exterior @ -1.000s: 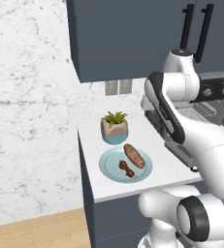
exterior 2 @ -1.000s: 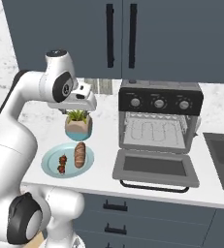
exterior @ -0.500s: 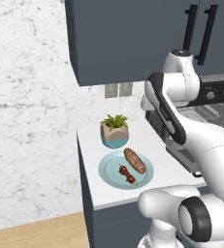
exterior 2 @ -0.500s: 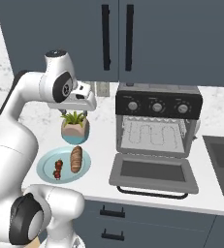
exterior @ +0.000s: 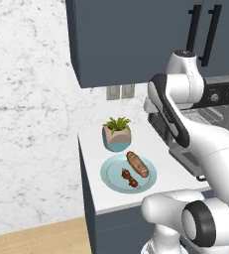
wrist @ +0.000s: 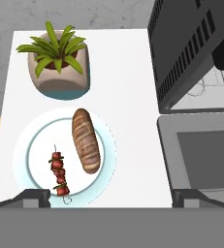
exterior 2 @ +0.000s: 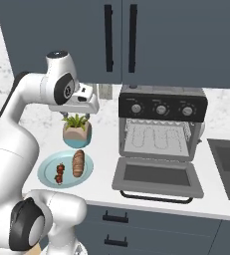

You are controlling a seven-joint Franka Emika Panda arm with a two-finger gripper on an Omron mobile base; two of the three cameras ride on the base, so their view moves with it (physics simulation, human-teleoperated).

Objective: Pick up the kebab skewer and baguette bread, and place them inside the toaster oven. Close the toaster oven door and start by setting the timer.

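**Pincer wide above the plate, oven door down**

On the white desk (wrist: 128, 68), a pale blue plate (wrist: 36, 145) carries the kebab skewer (wrist: 59, 175) on its left and the baguette bread (wrist: 86, 140) just beside it. A potted plant (wrist: 59, 60) stands behind the plate. The pincer (wrist: 111, 197) hangs above them, tips spread wide, holding nothing. To the right sits the toaster oven (exterior 2: 162, 124), its toaster oven door (exterior 2: 158, 177) dropped flat.

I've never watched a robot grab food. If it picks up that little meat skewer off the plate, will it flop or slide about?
Probably stiff: the skewer looks like chunks on one straight thin stick. It lies flat on the smooth plate, so it may skid or roll when nudged. Being slim, it leaves the open gripper little to clamp, and the bread lies close beside it.
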